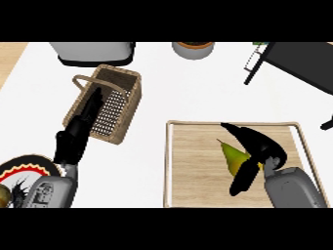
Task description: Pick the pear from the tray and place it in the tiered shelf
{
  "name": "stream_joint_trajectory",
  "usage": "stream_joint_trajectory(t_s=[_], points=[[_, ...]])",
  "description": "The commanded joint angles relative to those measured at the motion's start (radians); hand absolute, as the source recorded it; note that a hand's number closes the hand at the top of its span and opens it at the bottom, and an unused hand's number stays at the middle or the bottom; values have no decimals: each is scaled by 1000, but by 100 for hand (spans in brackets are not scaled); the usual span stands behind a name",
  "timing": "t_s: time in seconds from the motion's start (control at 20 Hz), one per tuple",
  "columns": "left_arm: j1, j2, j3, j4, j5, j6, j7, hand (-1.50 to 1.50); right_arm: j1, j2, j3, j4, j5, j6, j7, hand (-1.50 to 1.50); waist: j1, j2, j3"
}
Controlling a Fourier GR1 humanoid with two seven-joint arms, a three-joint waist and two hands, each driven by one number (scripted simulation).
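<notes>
Right hand [259,146] curls round pear [232,157]

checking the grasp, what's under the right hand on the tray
The pear, lying on the tray. Its green left side shows; the right hand curls over the rest, hiding it.

Bright, even light (no glare), faint soft shadow beside the wicker basket [105,103].

A kitchen, shown by the white surface [190,93] carrying a wooden tray [197,161], a wicker basket [118,105], a patterned plate [21,168] and a grey countertop appliance [93,52].
</notes>
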Motion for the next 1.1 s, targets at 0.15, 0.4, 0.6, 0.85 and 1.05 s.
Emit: stream_joint_trajectory(t_s=[0.15,0.4,0.6,0.85,1.05], points=[[-27,6,47,-19,1,-33,42,0,13,45,-27,13,49,26,-30,-150,-1,0,0],[-32,-23,27,47,-36,-14,-24,0,41,-7,-38,32,63,75,-90,-150,-2,0,0],[5,-27,30,-26,-33,-10,20,0,70,-8,1,-23,93,113,-99,150,-1,0,0],[-16,-22,41,-22,-25,-37,44,0,25,1,15,26,173,67,-199,150,0,0,0],[0,-33,31,-92,-21,-40,92,0,75,36,0,-74,171,63,-153,150,-1,-1,0]])
